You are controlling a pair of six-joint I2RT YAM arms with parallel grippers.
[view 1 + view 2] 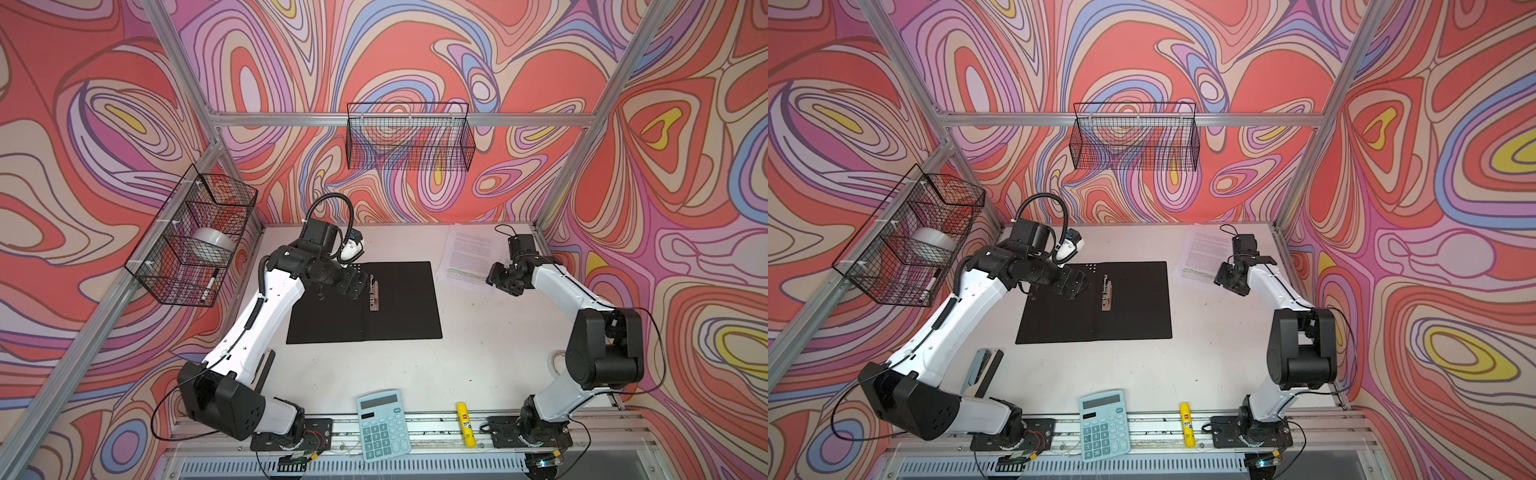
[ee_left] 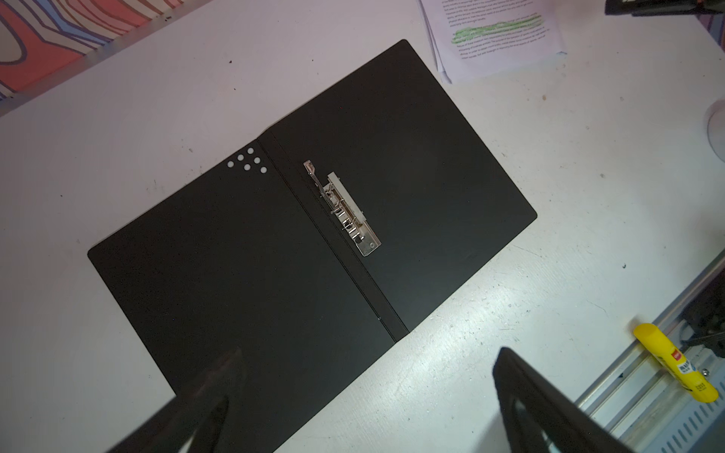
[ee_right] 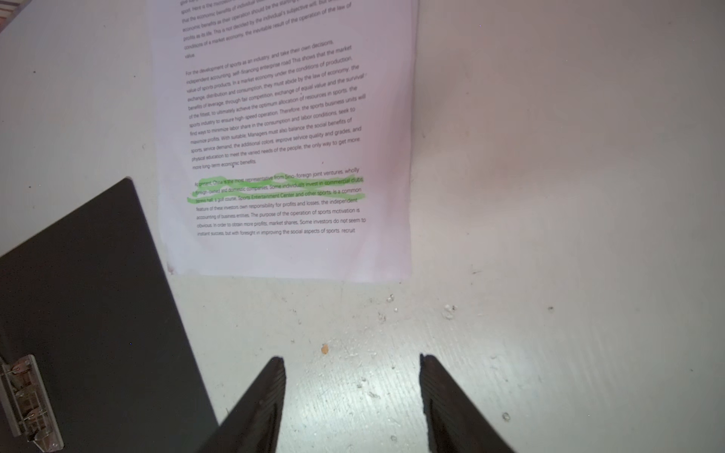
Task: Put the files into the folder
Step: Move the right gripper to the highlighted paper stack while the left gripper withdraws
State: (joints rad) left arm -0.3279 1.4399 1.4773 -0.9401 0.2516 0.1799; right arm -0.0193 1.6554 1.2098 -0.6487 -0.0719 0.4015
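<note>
The folder (image 1: 399, 303) (image 1: 1133, 307) lies open on the middle of the table, black inside up, with its metal clip bar (image 1: 375, 296) (image 2: 345, 208) beside the spine. The files (image 1: 469, 257) (image 1: 1202, 253) (image 3: 282, 137), white printed sheets with a green highlighted passage, lie flat at the back right, just beyond the folder's right corner. My left gripper (image 1: 357, 284) (image 2: 368, 353) hovers open wide over the folder's left half, near the clip bar, holding nothing. My right gripper (image 1: 505, 282) (image 3: 352, 357) is open and empty over bare table, just off the files' near edge.
A pale blue calculator (image 1: 383, 424) and a yellow glue stick (image 1: 465, 424) lie at the front edge by the rail. One wire basket (image 1: 195, 237) holding a white bowl hangs on the left wall; another wire basket (image 1: 409, 137) hangs on the back wall.
</note>
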